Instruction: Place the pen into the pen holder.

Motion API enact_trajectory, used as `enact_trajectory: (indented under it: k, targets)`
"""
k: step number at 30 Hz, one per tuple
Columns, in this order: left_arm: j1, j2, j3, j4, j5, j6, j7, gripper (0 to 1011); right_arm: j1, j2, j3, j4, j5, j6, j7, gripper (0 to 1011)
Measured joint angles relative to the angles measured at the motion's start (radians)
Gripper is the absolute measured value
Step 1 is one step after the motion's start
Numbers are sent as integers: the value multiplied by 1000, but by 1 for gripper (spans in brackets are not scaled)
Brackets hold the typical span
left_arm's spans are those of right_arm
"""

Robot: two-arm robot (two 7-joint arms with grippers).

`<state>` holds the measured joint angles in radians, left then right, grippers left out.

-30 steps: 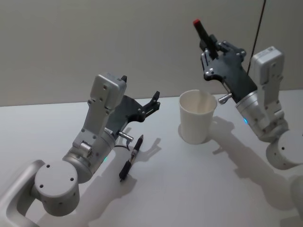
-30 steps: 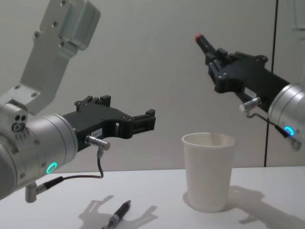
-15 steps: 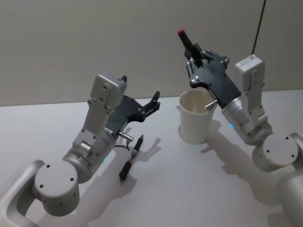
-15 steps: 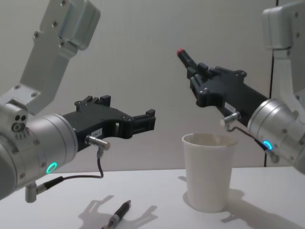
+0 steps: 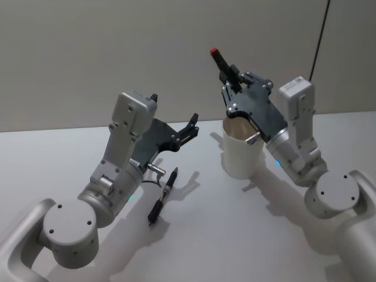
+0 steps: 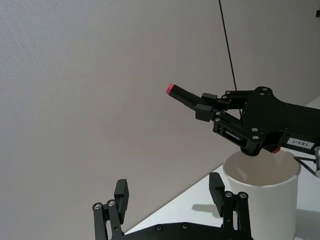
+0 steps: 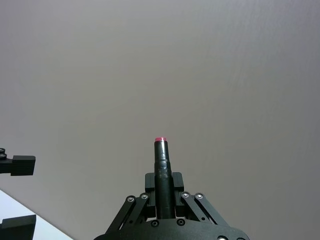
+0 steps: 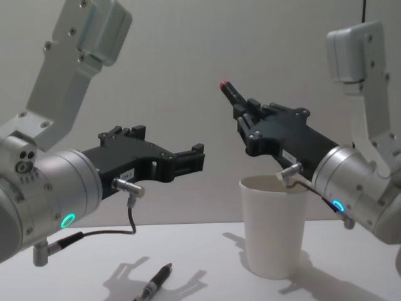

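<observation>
Sticking out of the right gripper (image 5: 230,79) is the pen (image 5: 220,63), a short black barrel with red ends. The two fingers pinch it partway along its length, and the right wrist view shows the barrel clamped between them. Its long axis is steeply tilted: one red end points up and leans toward the robot's left and the wall behind, while the other end, also red, pokes out beneath the gripper's body. The pen is in the air above the white paper cup (image 5: 241,155), which stands upright on the table (image 5: 235,235), and the gripper's body hangs over the cup's rim. A second ago the right gripper was beyond the cup's right side. It has since swung left and come down over the mouth, with the pen at much the same tilt. The left gripper (image 5: 192,126) hovers to the cup's left with its fingers spread and nothing between them, unchanged. A second pen (image 5: 163,195), dark and slim, lies on the table below it, where it was.
</observation>
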<state>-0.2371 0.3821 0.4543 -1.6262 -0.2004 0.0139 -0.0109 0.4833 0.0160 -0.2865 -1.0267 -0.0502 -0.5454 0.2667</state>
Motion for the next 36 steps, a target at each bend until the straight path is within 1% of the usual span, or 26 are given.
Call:
enact_trajectory:
  k: [3,7,10,12,13,15,17,19,20,22,23,24,25,26,27,28,32,36]
  targets:
    - [0,0,0,0,0,0,0,1001,0,-1,-2,3,0,0,0,191]
    - [0,0,0,0,0,0,0,1001,0,-3,-4,8,-1,-1,-1,280]
    - [0,0,0,0,0,0,0,1001,0,-4,-6,11,-1,-1,-2,389]
    - [0,0,0,0,0,0,0,1001,0,-5,-7,12,-1,-1,-2,435]
    - [0,0,0,0,0,0,0,1001,0,-5,-7,12,-1,-1,-3,496]
    - [0,0,0,0,0,0,0,1001,0,-5,-8,13,-2,-2,-3,529]
    - [0,0,0,0,0,0,0,1001,0,-5,-8,15,-2,-2,-3,617]
    - [0,0,0,0,0,0,0,1001,0,-6,-9,15,-2,-2,-3,671]
    - [0,0,0,0,0,0,0,1001,0,-6,-9,16,-2,-2,-3,671]
    - [0,0,0,0,0,0,0,1001,0,-6,-9,16,-2,-2,-4,777]
    - [0,0,0,0,0,0,0,1001,0,-6,-9,16,-2,-2,-4,794]
    - [0,0,0,0,0,0,0,1001,0,-6,-9,17,-2,-2,-4,832]
    - [0,0,0,0,0,0,0,1001,0,-6,-10,17,-2,-2,-4,832]
    - [0,0,0,0,0,0,0,1001,0,-6,-9,17,-2,-2,-4,883]
    - [0,0,0,0,0,0,0,1001,0,-6,-10,17,-2,-2,-4,902]
    - [0,0,0,0,0,0,0,1001,0,-6,-9,15,-1,-1,-3,951]
    - [0,0,0,0,0,0,0,1001,-5,-3,-8,-5,9,6,2,1001]
    - [0,0,0,0,0,0,0,1001,-15,2,-4,-39,25,20,9,1001]
